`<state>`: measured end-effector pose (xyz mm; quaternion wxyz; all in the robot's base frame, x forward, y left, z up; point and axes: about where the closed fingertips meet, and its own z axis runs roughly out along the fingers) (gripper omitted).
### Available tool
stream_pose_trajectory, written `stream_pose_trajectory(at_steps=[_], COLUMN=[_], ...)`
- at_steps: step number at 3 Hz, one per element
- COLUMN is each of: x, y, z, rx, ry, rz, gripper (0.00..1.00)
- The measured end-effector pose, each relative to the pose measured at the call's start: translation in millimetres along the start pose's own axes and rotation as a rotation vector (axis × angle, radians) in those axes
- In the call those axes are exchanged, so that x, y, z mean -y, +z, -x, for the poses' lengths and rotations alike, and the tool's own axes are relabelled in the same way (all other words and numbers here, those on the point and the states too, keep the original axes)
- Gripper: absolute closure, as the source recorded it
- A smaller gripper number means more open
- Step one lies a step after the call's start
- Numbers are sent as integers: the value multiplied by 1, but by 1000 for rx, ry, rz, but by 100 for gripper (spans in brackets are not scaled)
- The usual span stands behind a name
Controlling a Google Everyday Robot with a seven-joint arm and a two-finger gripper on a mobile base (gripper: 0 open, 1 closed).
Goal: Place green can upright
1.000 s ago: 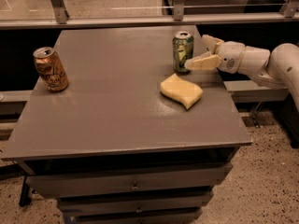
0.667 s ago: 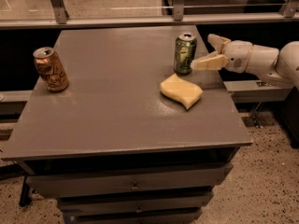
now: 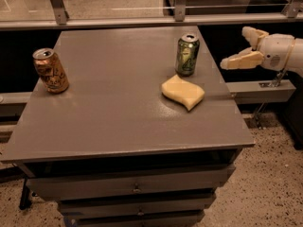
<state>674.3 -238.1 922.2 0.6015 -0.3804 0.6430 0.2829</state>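
readable text: none | green can (image 3: 188, 55): pale mottled print on its side, no letters can be made out | orange can (image 3: 50, 71): pale markings on its side, illegible | gripper (image 3: 234, 46): white, no readable mark, beyond the right edge of the desk (image 3: 118, 108), apart from the green can, fingers spread wide

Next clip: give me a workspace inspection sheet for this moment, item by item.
Surface: grey table, flat, drawers below.
Job's things: green can standing upright near the far right edge, nothing gripping it.
Clutter: orange can standing at left; yellow sponge just in front of the green can.
Grippers: claw open, empty, beyond the table's right edge, apart from the green can.
Cables: nothing seen.
Surroundings: speckled floor; metal rail behind the table.
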Motion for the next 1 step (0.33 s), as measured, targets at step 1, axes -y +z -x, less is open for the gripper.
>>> stream_pose_trajectory(at_steps=[1], x=[1], y=[-6], z=[2], rx=[-4], ry=[-6], rz=[-10], gripper=[0])
